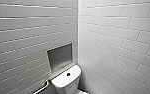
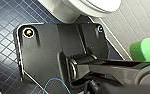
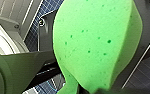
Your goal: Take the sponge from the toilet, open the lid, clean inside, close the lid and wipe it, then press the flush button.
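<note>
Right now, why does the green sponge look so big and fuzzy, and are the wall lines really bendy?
Right wrist view: the sponge sits very near the lens, so it looks huge and soft. Head view: the wide lens curves the wall tiles; bright streaks glint on them.

- Left wall (image 1: pixel 21 37): pale grey-white oblong tiles in long courses, with light glinting along the grout lines, filling the left half of the frame.
- Right wall (image 1: pixel 121 37): the same tiling laid brick-fashion. It meets the left wall at a corner just right of the frame's centre.
- Niche (image 1: pixel 59 57): a square recess set into the left wall, below centre, with a grey, shadowed back.
- Rail (image 1: pixel 42 89): a short shiny metal bar at the bottom edge, left of centre. Just beside it is a dark panel (image 1: pixel 50 88); I can't tell what it is.
- Floor (image 2: pixel 3 30): small dark blue mosaic squares with pale grout.
</note>
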